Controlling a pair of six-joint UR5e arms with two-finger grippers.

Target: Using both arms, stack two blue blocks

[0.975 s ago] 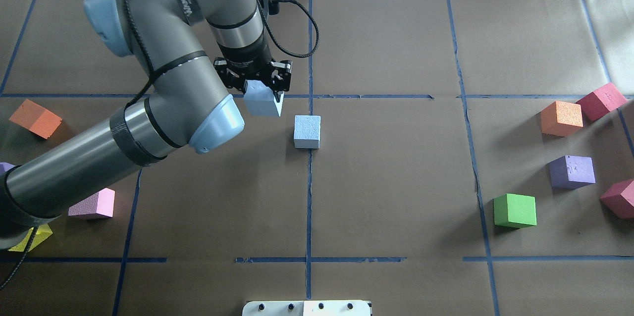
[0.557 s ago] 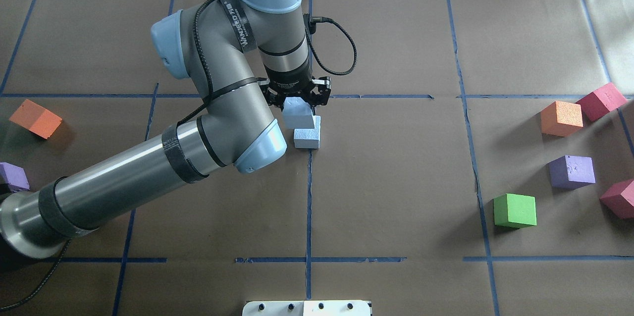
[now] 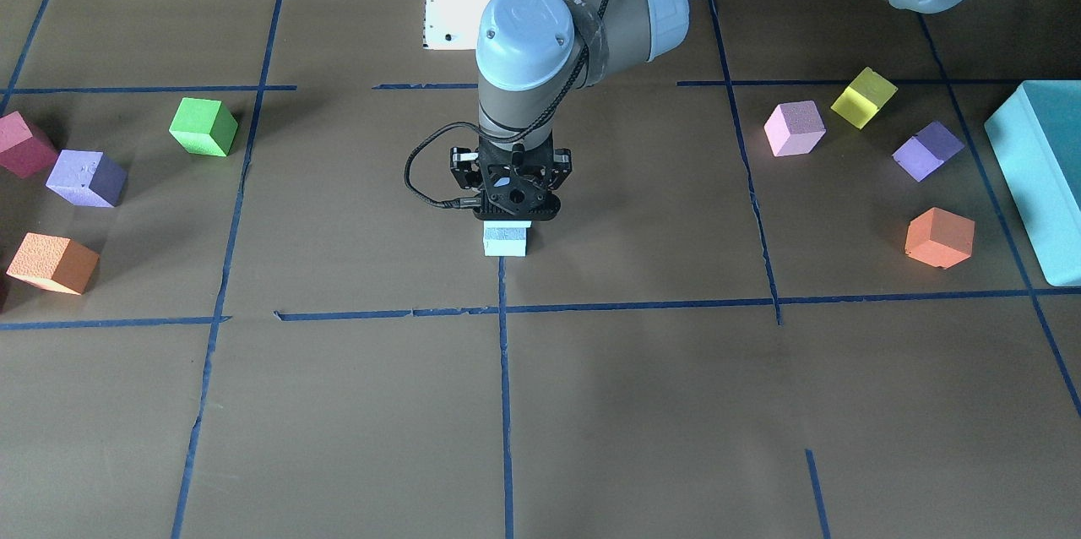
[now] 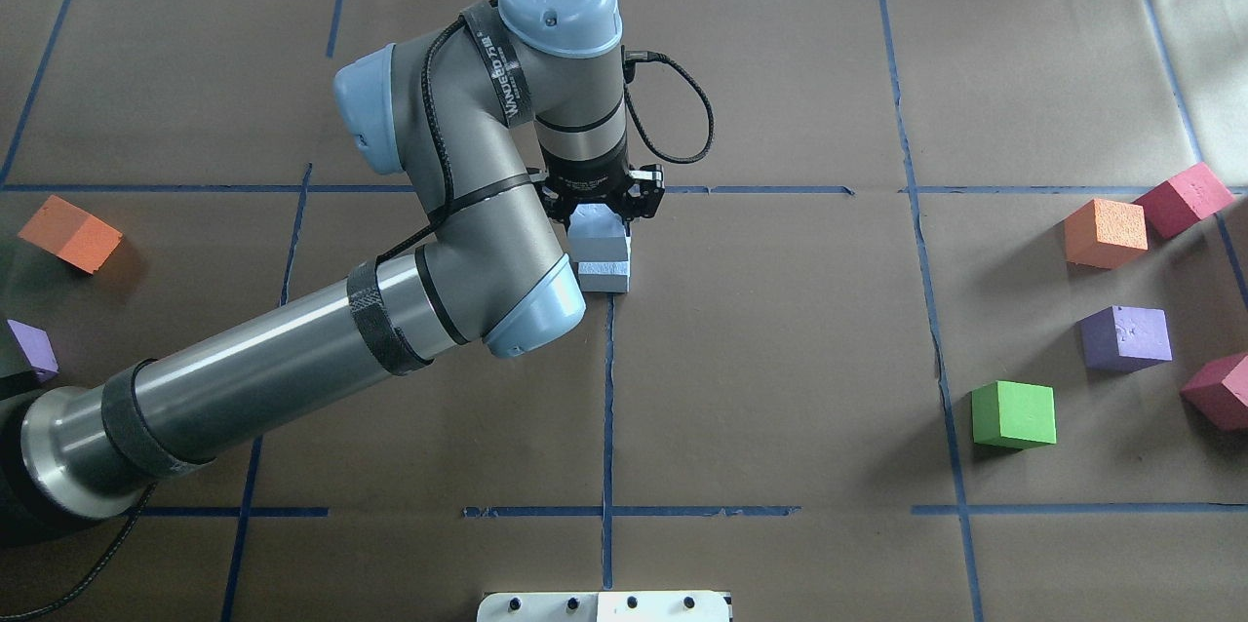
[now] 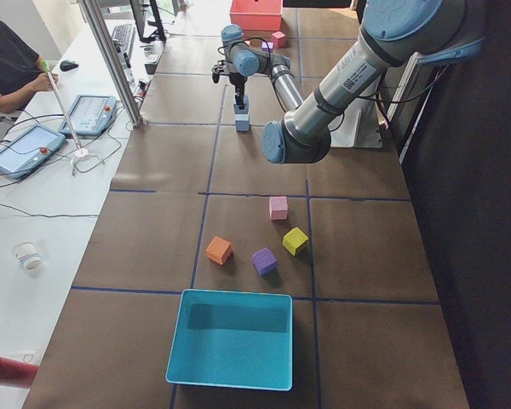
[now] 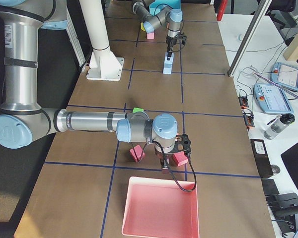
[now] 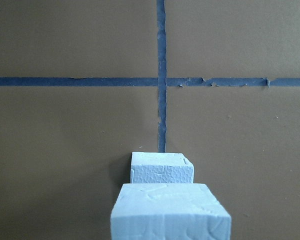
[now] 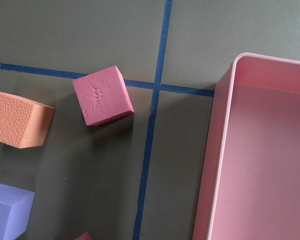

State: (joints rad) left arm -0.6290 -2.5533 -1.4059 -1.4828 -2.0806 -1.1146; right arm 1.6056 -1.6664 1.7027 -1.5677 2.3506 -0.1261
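My left gripper (image 4: 600,210) is shut on one pale blue block (image 4: 596,230) and holds it right over the second blue block (image 4: 604,274), which rests on the table's centre line. In the left wrist view the held block (image 7: 170,212) fills the bottom edge with the resting block (image 7: 162,167) just beyond it. I cannot tell whether they touch. In the front view the gripper (image 3: 509,205) covers the held block; the lower block (image 3: 506,242) shows beneath. My right gripper (image 6: 172,157) hangs over a red cube (image 8: 102,95) near the pink tray; I cannot tell whether it is open.
Orange (image 4: 1105,232), red (image 4: 1183,198), purple (image 4: 1126,337) and green (image 4: 1014,414) cubes lie at the right. An orange cube (image 4: 70,233) and a purple cube (image 4: 31,349) lie at the left. A teal box (image 3: 1039,176) and a pink tray (image 6: 161,208) stand at the table's ends.
My left arm has swung right and lowered, carrying the blue block from left of the resting blue block to directly over it.
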